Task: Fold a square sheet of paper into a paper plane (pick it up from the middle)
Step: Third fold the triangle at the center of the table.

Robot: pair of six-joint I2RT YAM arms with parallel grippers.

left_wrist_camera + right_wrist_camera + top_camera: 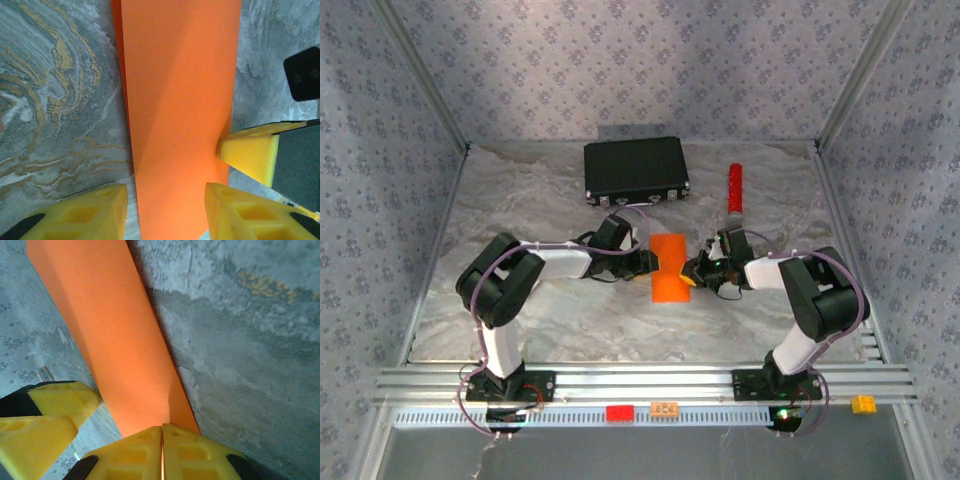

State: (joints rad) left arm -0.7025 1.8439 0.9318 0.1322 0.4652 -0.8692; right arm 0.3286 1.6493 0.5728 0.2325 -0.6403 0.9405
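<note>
The square sheet of paper (670,268) lies a little in front of the black case (636,170), folded into a long strip. The right gripper (162,435) has its fingers squeezed together on the strip's edge; the left gripper (167,202) has its fingers apart, one on each side of the strip. If the left fingers squeeze in, the thin paper may bunch up; if the arms pull apart, it may rip, or slip out and leave a crooked fold.
</note>
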